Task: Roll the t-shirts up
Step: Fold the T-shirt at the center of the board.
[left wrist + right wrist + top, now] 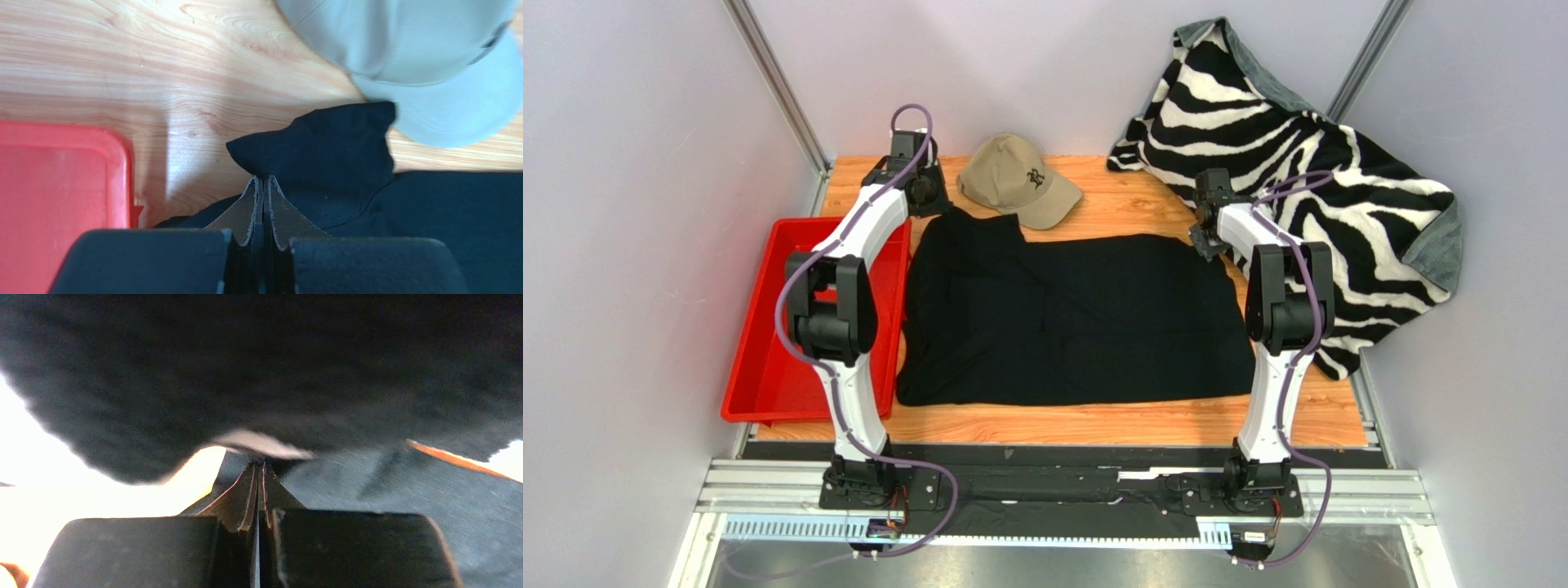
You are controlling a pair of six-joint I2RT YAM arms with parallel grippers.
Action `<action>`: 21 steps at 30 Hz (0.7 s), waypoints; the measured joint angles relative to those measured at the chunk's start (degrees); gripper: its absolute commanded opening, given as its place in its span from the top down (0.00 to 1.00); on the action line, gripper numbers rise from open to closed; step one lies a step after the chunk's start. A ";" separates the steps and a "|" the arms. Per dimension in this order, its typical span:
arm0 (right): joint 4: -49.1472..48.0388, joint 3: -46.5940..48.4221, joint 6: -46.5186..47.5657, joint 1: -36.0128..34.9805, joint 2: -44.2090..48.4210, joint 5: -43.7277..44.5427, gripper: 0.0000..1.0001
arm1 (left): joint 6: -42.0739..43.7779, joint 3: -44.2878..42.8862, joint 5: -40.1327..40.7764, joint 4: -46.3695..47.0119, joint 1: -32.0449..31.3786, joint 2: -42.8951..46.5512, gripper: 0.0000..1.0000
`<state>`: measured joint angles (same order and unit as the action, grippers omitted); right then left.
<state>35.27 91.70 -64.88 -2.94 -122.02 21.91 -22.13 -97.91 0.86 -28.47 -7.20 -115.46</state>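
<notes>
The top view is bright, evenly lit from overhead and sharp, with faint soft shadows; the black t-shirt [1063, 319] reads as a flat mass with little fold detail. In the left wrist view a soft shadow crosses the wooden table [153, 73] at centre left, and the tan cap [417, 55] at upper right looks pale. The right wrist view is blurred, its left side blown out to glare.

t-shirt [1063, 319] mid table [1112, 423], tray [762, 355] to its L, cap [1020, 178] behind, blanket [1320, 159] R rear
</notes>
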 measured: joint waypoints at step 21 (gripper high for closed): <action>-0.20 -10.40 1.95 0.02 14.05 -0.79 1.00 | -3.63 15.85 -0.35 2.23 0.00 16.37 1.00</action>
<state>35.07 81.30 -62.94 -2.92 -107.96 21.12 -25.76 -82.06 0.51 -26.24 -7.20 -99.09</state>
